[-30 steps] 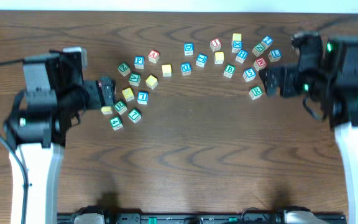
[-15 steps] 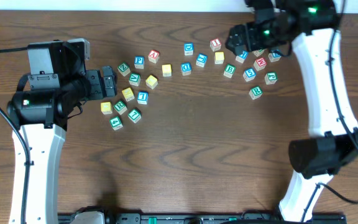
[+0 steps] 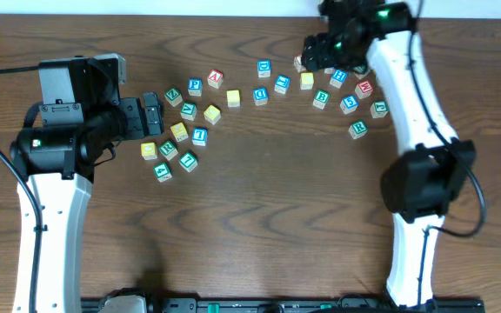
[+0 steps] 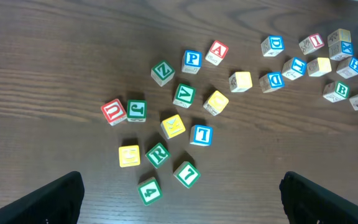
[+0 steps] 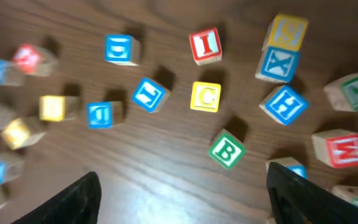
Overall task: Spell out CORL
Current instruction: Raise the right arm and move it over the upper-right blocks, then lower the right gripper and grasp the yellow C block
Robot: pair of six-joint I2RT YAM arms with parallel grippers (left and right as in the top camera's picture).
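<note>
Wooden letter cubes lie in two loose clusters. A yellow cube with a C (image 5: 206, 97) sits in the right cluster (image 3: 307, 81), just ahead of my right gripper (image 5: 184, 177) (image 3: 320, 49), which hovers open over bare wood with a green B cube (image 5: 227, 149) near its right finger. A green R cube (image 3: 357, 129) lies at that cluster's near edge. Another green R (image 4: 158, 154) (image 3: 169, 149) is in the left cluster, among several yellow-topped cubes (image 4: 129, 155). My left gripper (image 4: 180, 186) (image 3: 150, 115) hangs open beside the left cluster, holding nothing. I cannot pick out O or L for sure.
Other cubes lie around: a red I (image 5: 205, 45), blue X (image 5: 277, 64), blue H (image 5: 283, 104), red M (image 5: 340, 149), blue P (image 4: 192, 60), red A (image 4: 217, 51), green 4 (image 4: 149, 191), green 7 (image 4: 186, 174). The table's far edge (image 3: 233, 15) runs just behind the clusters.
My right arm has swung from the table's right side up and left to the back, over the right cluster. The left arm shifted slightly early on and has held since.
</note>
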